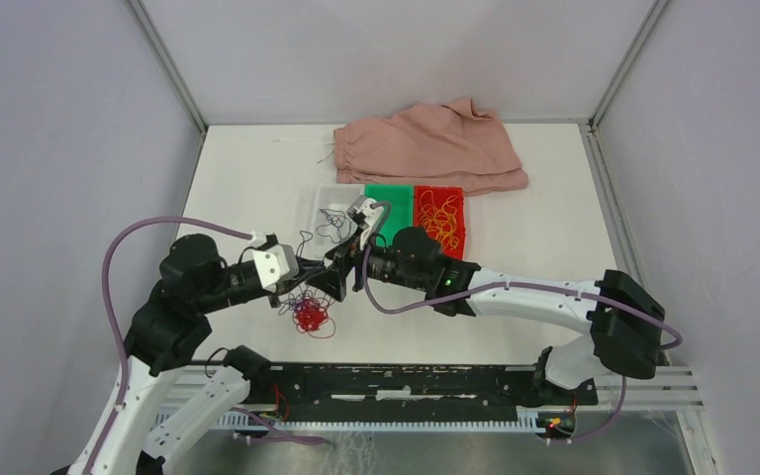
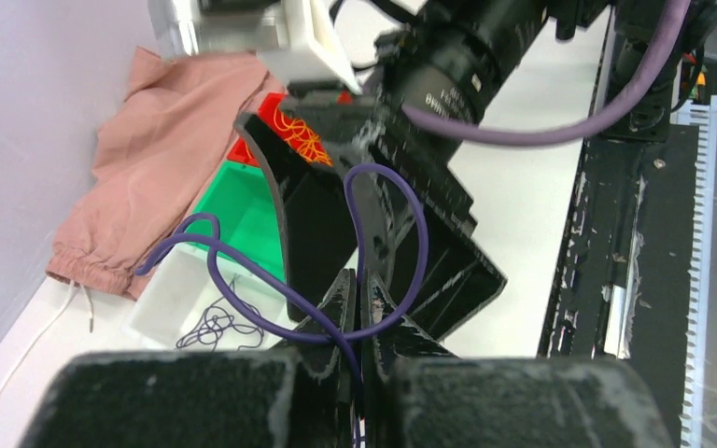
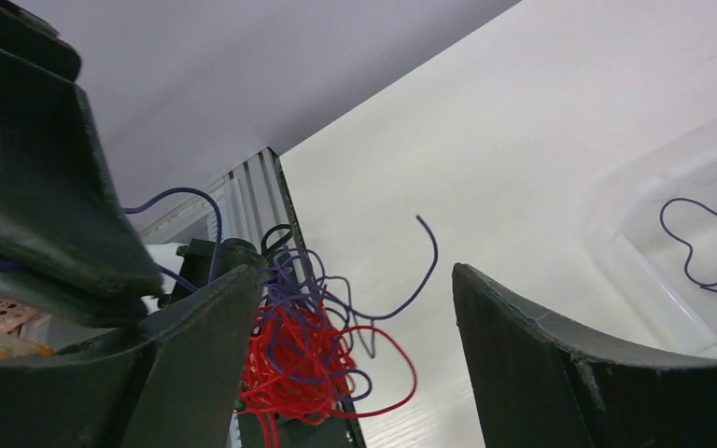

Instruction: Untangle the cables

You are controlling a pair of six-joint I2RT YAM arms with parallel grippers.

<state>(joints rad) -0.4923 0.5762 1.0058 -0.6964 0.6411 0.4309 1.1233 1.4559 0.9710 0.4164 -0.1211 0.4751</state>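
My left gripper (image 1: 329,280) is shut on a dark purple cord (image 2: 358,219) that loops out in front of its closed jaws (image 2: 362,291). My right gripper (image 1: 351,269) is open and empty, tip to tip with the left one. Its fingers (image 3: 541,355) spread wide above a tangle of red and purple cords (image 3: 303,359), which lies on the table near the front (image 1: 309,313). More purple cord lies in a white tray (image 1: 329,220). Yellow cords (image 1: 442,220) lie in a red tray.
A green tray (image 1: 388,203) sits between the white tray and the red tray (image 1: 460,242). A pink cloth (image 1: 430,143) with a white drawstring lies behind them. A black rail (image 1: 406,381) runs along the table's front edge.
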